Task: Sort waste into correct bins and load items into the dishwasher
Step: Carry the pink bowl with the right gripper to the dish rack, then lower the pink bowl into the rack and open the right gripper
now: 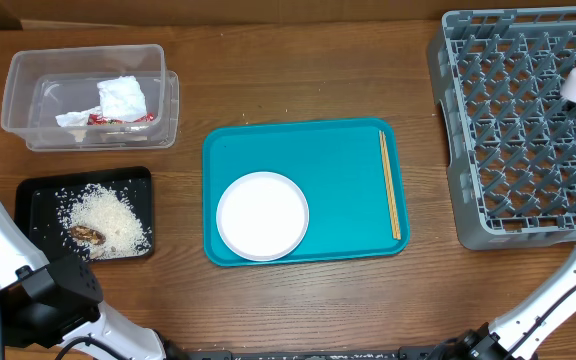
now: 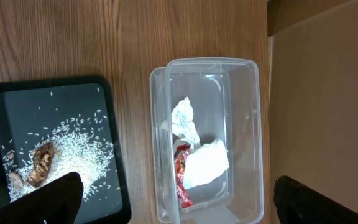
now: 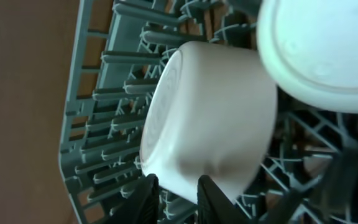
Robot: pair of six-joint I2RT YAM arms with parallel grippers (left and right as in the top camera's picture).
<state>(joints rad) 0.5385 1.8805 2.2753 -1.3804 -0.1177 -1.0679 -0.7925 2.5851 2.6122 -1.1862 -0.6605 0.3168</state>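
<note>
We take the step in hand to be setting a bowl down in the rack, at its right edge in the overhead view. From the right wrist we see the bowl tipped on its side among the pegs, base ring turned to the left. A second bowl is close at the upper right, and we cannot tell whether the two touch. The right gripper has its fingers a little apart, straddling the bowl's lower edge. The gap looks wider than the wall, so we read it as loose, not clamped. To finish well, we would open wider before moving. Then we would draw back along the line of the fingers, so neither pad hooks the edge and rolls the bowl off its pegs. We would also steer the wrist clear of the second bowl, which looks easy to knock. The left gripper hangs with its fingers wide apart and empty above the tub, which holds the napkin and wrapper. The black tray beside it carries the rice and scrap. The plate and chopsticks lie on the teal tray, not yet loaded.
</note>
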